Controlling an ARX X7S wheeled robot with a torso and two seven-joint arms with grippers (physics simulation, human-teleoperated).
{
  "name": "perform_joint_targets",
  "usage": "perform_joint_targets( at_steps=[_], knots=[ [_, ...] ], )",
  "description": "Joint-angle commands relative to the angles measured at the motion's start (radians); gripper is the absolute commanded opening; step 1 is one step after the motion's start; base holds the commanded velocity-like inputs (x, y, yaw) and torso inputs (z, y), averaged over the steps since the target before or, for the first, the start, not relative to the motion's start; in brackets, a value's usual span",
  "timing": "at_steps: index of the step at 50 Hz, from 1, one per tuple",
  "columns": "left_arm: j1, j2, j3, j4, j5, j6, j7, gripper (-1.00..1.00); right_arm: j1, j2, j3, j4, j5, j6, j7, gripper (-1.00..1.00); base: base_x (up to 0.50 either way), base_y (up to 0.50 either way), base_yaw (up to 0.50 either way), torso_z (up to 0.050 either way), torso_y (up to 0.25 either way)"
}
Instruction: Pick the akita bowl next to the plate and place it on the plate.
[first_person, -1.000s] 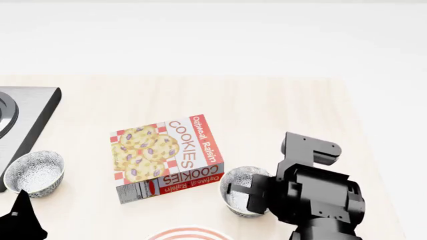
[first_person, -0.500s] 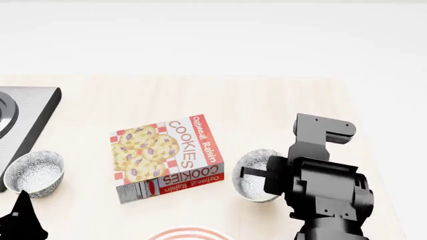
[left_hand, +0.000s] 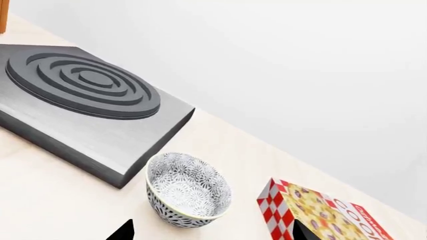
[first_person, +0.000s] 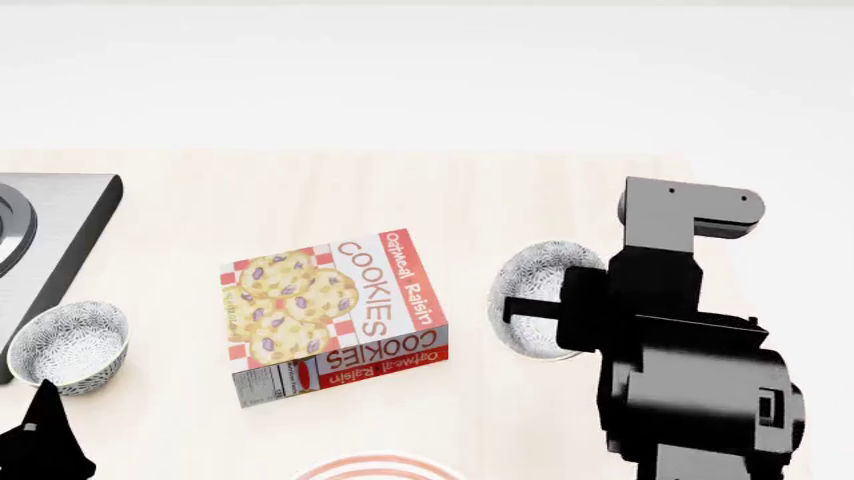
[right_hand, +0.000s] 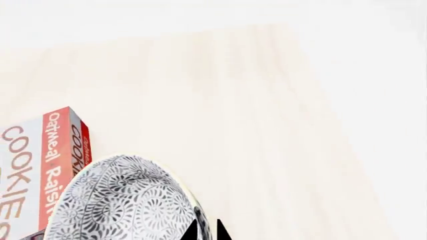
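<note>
We see right gripper (first_person: 523, 311) pinching akita bowl (first_person: 537, 297), tilted, lifted above table (first_person: 534, 200), right of cookie box (first_person: 334, 315). Plate (first_person: 379, 467) at near edge, apart. Second bowl (first_person: 70, 346) beside stove (first_person: 54, 240). Left gripper (first_person: 43, 440): we cannot tell state.

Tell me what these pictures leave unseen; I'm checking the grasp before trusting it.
- Right gripper: head view, the arm hides its fingers on the akita bowl.
- Plate: head view, frame edge cuts it off.
- Left gripper: left wrist view, only dark tips at the frame edge.
</note>
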Motion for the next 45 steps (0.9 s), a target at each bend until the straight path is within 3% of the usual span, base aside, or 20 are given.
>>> perform_joint_targets(
  at_steps=[1,13,22,38,45],
  knots=[
    [0.005,-0.004,0.004,0.017,-0.006,-0.006,-0.012,1.00,-0.055,0.004,-0.020,-0.263,0.033,0.176,-0.029,-1.00,0.00,0.00,0.00,0.000,0.000],
    [0.014,-0.010,0.005,0.038,-0.014,-0.013,-0.024,1.00,-0.077,-0.009,-0.018,-0.461,0.122,0.403,-0.078,-1.00,0.00,0.00,0.00,0.000,0.000],
    [0.014,-0.011,0.010,0.033,-0.011,-0.006,-0.022,1.00,-0.091,0.125,-0.018,-0.394,0.854,0.402,0.439,-1.00,0.00,0.00,0.00,0.000,0.001],
    [-0.002,-0.008,0.013,-0.021,-0.006,0.022,0.003,1.00,-0.110,0.147,-0.052,-0.255,1.235,0.397,0.683,-1.00,0.00,0.00,0.00,0.000,0.000],
    [0.003,-0.009,0.016,-0.015,-0.006,0.024,-0.001,1.00,-0.120,0.159,-0.082,-0.225,1.342,0.385,0.722,-1.00,0.00,0.00,0.00,0.000,0.000]
  ],
)
